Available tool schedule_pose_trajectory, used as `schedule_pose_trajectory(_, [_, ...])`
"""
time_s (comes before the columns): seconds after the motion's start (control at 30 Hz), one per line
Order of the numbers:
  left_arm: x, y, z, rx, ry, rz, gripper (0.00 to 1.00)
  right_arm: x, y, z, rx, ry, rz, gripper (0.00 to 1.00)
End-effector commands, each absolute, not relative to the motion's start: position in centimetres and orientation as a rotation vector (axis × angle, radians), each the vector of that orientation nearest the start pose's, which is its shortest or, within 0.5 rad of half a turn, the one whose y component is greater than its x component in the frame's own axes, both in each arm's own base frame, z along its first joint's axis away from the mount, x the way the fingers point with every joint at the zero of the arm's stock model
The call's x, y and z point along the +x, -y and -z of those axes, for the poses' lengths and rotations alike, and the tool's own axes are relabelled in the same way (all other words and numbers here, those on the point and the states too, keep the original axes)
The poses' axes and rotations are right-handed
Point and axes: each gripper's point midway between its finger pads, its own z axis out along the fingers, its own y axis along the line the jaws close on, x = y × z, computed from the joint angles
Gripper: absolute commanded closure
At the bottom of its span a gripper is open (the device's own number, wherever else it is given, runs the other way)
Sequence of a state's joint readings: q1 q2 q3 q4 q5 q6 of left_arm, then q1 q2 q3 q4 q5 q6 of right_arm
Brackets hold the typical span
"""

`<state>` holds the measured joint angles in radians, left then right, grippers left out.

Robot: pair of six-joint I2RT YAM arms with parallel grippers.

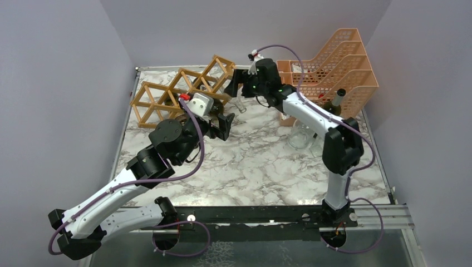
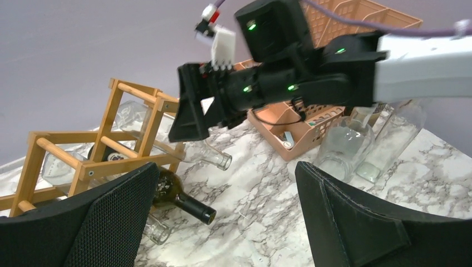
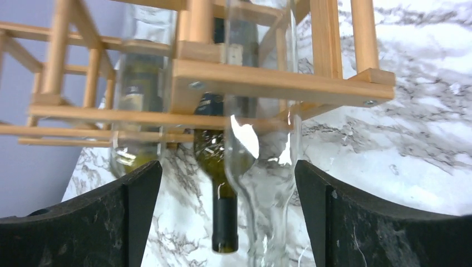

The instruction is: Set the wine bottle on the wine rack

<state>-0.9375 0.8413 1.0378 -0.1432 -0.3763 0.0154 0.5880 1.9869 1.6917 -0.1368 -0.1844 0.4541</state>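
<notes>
R gripper (image 3: pixel 228 167): jaws spread wide, gripping nothing. The clear wine bottle (image 3: pixel 261 183) sits framed btwn them; whether the R-side pad grazes the glass cannot be told. L gripper (image 2: pixel 225 167): jaws fully apart, empty, hovering high over the marble table (image 2: pixel 261 222) near the front of the wine rack (image 2: pixel 111 144). Bottle location: body lies inside a cell of the rack, neck projecting out twd the R wrist cam, next to a dark green bottle (image 3: pixel 214 161) also racked. Step in hand, by judgement: release after insertion, placement approx. complete. Next move calls for: draw the R arm straight back along the bottle axis w/ jaws wide, w/o clipping the neck or nudging the rack; the L arm prob. needs no action. Not resolvable: bottle base and seating depth are hidden behind rack sticks; the clear glass outline merges w/ the marble pattern; the R wrist view cuts off the neck end at its btm edge; in the top view the R gripper masks most of the bottle, so its cell cannot be confirmed there. The peach mesh organiser (image 1: pixel 345 67) plays no part.
</notes>
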Motion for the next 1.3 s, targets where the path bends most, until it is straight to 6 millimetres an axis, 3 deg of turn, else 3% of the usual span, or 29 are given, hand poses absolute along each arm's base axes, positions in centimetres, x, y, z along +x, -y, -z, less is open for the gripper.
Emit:
schedule_pose_trajectory(0.0, [23.4,20.2,-39.7,0.393,-1.471,0.437,0.01,43.5,-33.7,-27.1,-0.282,-1.937,-0.774,0.09])
schedule_pose_trajectory(0.3, [23.2,20.2,-37.9,0.395,-1.492,0.45,0.01,36.9,-25.0,-32.1,-0.257,-1.837,-0.557,0.11])
schedule_pose_trajectory(0.43, [23.1,20.5,-37.0,0.406,-1.493,0.461,0.01,34.1,-18.9,-33.7,-0.166,-1.81,-0.358,0.12])
schedule_pose_trajectory(0.6, [23.1,21.0,-35.2,0.416,-1.513,0.475,0.01,31.0,-11.1,-33.3,-0.003,-1.823,-0.066,0.13])
schedule_pose_trajectory(0.8, [23.0,21.2,-33.6,0.404,-1.531,0.499,0.01,27.9,-4.7,-32.8,0.202,-1.859,0.188,0.16])
schedule_pose_trajectory(1.0, [22.6,21.0,-32.5,0.376,-1.544,0.53,0.01,25.5,-1.8,-30.2,0.319,-1.91,0.305,0.16])
schedule_pose_trajectory(1.27, [22.5,21.3,-32.0,0.384,-1.559,0.544,0.01,25.9,-1.4,-28.8,0.362,-1.911,0.365,0.21])
